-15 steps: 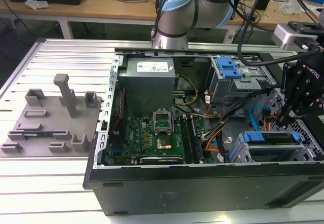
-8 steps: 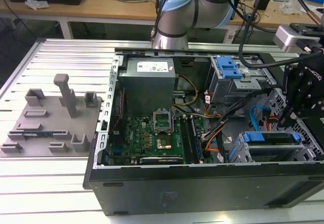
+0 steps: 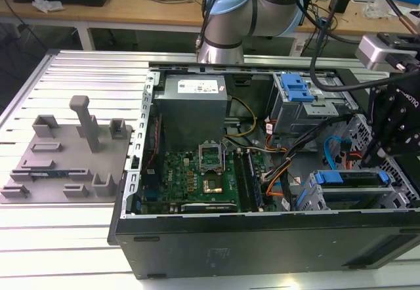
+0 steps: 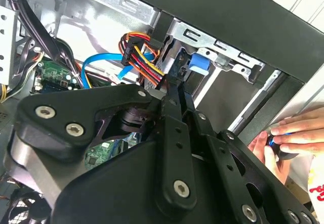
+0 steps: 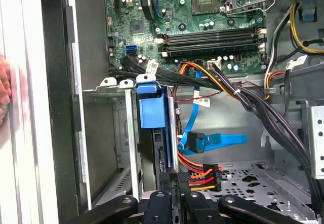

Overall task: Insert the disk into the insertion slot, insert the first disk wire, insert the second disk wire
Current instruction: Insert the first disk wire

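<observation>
The tool (image 5: pixel 171 181) reaches down inside the open computer case (image 3: pixel 262 244). Its two black fingers (image 4: pixel 174 89) are drawn close together and pinch the black plug of the orange wire bundle (image 5: pixel 201 176), whose orange, red and black strands fan out from the plug. The plug is right at the edge of the disk (image 5: pixel 152 113); whether it is seated there I cannot tell. The disk, framed by its bright blue carrier, already sits in the drive cage (image 5: pixel 130 143), between the cage's grey metal rails, with the carrier's blue tab at the cage mouth. Just beside the disk, and just past the orange bundle, the light-blue cable (image 5: pixel 218 141) curves across the bay; its dark plug lies next to the disk's edge, and I cannot tell if it touches. A thick run of dark cables passes between the cage and the motherboard (image 5: pixel 202 11), which fills the middle of the case. In the exterior view a second grey bay with a blue latch plate (image 3: pixel 295 90) stands farther back in the case, near the grey power supply (image 3: pixel 193 96), and the arm (image 3: pixel 230 14) rises behind the case. A person's hand (image 4: pixel 292 133) rests at the outer side of the case, its fingers around a small dark object. The case lies on its side on the slatted metal desk (image 3: pixel 65 237). Towards the exterior view's left, a grey fixture plate (image 3: pixel 65 152) with upright blocks sits on the desk, apart from the case.
</observation>
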`<state>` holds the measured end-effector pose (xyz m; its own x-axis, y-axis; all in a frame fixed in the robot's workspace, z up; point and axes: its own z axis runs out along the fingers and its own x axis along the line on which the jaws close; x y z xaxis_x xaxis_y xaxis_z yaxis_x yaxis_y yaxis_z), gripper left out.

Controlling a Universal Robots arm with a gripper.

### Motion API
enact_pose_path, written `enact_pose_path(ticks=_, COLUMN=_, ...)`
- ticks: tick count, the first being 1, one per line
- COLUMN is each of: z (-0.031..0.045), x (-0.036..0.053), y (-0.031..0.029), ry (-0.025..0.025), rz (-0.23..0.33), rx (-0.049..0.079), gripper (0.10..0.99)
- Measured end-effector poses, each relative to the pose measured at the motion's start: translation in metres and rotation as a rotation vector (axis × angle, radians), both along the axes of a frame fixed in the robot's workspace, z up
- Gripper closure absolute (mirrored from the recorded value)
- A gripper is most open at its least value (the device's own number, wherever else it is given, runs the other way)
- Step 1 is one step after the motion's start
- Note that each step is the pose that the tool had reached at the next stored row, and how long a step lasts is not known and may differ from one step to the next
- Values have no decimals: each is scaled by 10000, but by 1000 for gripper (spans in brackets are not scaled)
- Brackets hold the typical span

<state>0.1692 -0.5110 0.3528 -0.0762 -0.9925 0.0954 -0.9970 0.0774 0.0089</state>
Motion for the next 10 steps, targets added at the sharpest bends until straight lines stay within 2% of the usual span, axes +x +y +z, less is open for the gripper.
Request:
enact_pose_path(ticks=8, z=-14, x=-7, y=-23, ry=0, rz=-1, rx=-2, gripper=922)
enact_pose_path(ticks=10, z=-15, x=-8, y=-25, ry=-2, rz=-1, rx=-39, gripper=922)
